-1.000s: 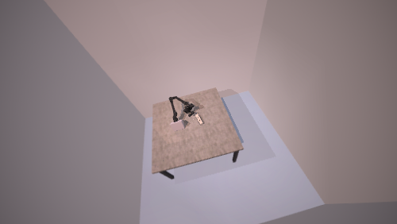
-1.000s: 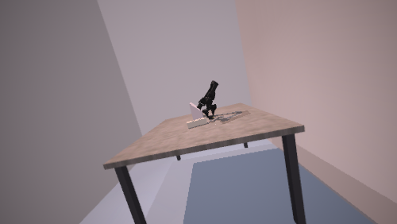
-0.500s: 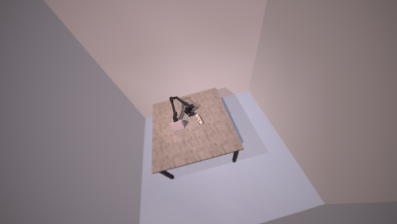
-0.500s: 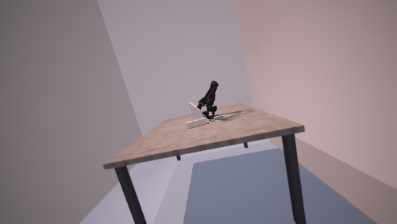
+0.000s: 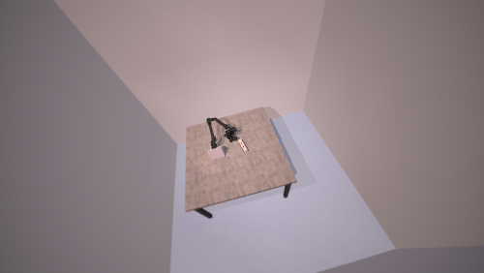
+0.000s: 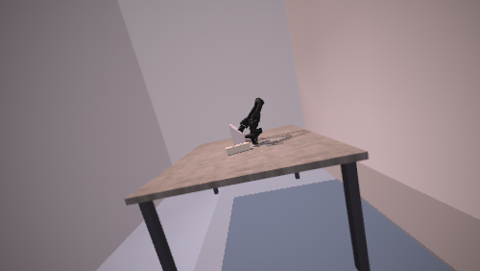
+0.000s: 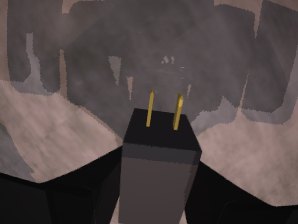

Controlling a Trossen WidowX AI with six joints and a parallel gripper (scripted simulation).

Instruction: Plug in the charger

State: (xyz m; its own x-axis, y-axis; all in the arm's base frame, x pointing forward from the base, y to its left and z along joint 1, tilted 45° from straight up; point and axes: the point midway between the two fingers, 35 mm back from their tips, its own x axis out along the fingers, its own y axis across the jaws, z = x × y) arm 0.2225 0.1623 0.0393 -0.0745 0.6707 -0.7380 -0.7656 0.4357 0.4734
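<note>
Look through the wrist view and you see the two-prong charger [image 7: 158, 172] pinched between the dark jaws, which press against its left and right sides; your gripper [image 7: 157, 196] is closed on the dark block. Its two brass prongs [image 7: 164, 111] point away from the camera, side by side and upright in the frame, over the mottled counter [image 7: 40, 129]. From above, the arm [image 5: 211, 132] bends over the counter [image 5: 252, 174], the pale power strip [image 5: 242, 143] lying just beside the gripper. No container shows in any view. From the side, the power strip [image 6: 238, 148] lies flat near the arm's foot.
</note>
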